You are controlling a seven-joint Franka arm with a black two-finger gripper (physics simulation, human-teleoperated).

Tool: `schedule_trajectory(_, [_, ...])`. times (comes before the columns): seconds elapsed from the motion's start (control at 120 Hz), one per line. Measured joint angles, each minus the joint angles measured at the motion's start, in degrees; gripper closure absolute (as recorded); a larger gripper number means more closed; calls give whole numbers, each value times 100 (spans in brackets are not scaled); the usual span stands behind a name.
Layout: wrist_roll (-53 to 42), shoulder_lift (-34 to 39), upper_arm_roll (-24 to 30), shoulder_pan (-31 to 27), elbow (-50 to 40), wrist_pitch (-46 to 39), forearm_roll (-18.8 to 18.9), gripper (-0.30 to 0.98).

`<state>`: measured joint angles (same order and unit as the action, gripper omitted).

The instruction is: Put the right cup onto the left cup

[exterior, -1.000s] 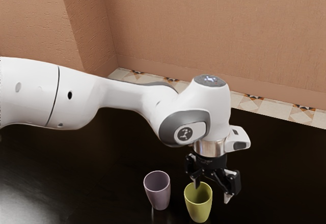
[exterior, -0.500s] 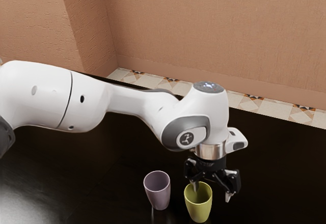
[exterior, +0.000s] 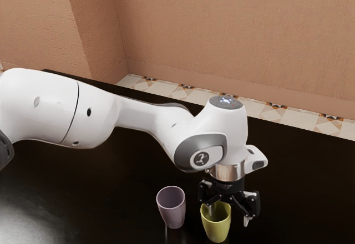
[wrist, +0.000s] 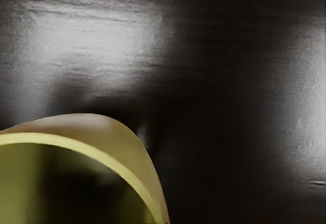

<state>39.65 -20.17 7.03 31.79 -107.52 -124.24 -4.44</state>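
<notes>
The black gripper (exterior: 228, 214) is open over the yellow-green cup (exterior: 216, 227), its fingers wide apart. One fingertip shows at the cup's mouth and seems to dip inside the rim; the other hangs outside the cup, towards the exterior view's right. The purple cup (exterior: 172, 211) stands upright, apart from the yellow-green one, towards the exterior view's left. In the wrist view, the yellow-green cup (wrist: 127, 155) shows its thick rim and dark inside close below the hand.
Both cups stand on a dark, glossy table (exterior: 111, 199). Beyond its far edge are a patterned tile floor (exterior: 222, 101) and a tan wall (exterior: 238, 39).
My hand has come down and shifted slightly towards the exterior view's left, bringing the fingers lower at the yellow-green cup. Neither cup has visibly moved.
</notes>
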Motion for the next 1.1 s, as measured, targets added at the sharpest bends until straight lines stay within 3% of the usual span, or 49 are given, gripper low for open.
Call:
schedule_trajectory(0.6, [170,2,-76,55,-8,-80,48,67])
schedule_trajectory(1.1, [231,454,-79,92,18,56,91,78])
